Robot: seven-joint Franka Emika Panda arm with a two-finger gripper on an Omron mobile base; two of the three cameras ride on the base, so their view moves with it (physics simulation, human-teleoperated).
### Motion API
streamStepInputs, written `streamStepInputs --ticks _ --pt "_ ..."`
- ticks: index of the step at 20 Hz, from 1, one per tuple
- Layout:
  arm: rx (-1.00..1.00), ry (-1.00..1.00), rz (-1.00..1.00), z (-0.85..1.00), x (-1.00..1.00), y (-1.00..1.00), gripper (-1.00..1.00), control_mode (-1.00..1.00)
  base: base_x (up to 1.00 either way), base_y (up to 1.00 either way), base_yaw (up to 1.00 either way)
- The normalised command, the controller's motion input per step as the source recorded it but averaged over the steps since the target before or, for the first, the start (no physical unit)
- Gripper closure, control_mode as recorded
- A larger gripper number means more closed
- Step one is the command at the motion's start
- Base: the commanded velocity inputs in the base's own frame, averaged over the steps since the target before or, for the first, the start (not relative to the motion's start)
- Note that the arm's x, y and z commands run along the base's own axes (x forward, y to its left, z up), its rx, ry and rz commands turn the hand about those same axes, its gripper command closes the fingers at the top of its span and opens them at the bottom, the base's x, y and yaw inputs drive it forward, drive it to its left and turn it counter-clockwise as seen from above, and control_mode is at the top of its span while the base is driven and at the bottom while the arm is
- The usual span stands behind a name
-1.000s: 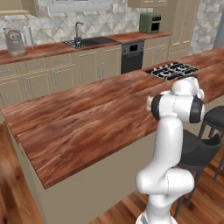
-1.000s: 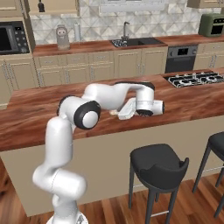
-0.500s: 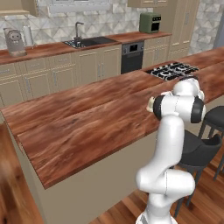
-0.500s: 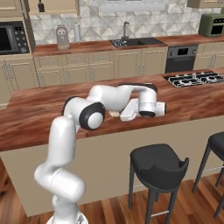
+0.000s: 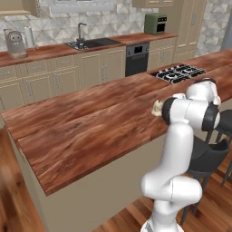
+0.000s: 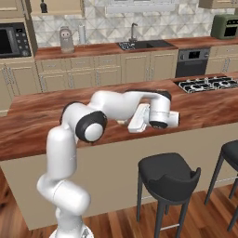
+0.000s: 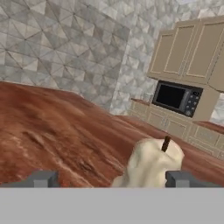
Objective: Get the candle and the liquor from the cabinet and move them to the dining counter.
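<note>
Since a second ago, the gripper [image 7: 111,179] has been spreading its fingers and is now standing wide apart, no longer clamped on anything. Between its fingertips [image 7: 41,178] the candle [image 7: 153,164] is sitting on the dining counter [image 7: 52,135], dark wick up. Behind it, a microwave [image 7: 175,98] is sitting under tan cupboards. No readable writing is showing anywhere.

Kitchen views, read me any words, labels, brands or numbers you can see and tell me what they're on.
No readable text anywhere.
Candle: no label.
Microwave: panel blurred, nothing legible.
Oven: panel too small to read.
Green toaster oven: no readable brand.
Coffee machine: no readable markings.
</note>
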Motion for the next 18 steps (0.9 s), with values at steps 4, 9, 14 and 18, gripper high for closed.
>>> streamStepInputs --ticks 4,9,14,18 --pt "-0.03 -0.15 0.0 0.6 -0.55 -0.02 -1.0 -1.0 0.0 0.0 0.0" --pt "-0.02 -0.12 -0.02 0.58 -0.88 0.02 -1.0 -1.0 0.0 0.0 0.0" --pt "-0.04 -0.02 -0.1 0.54 -0.97 0.39 -1.0 -1.0 0.0 0.0 0.0" --pt "-0.06 0.0 -0.11 0.61 -0.89 0.61 -1.0 -1.0 0.0 0.0 0.0"
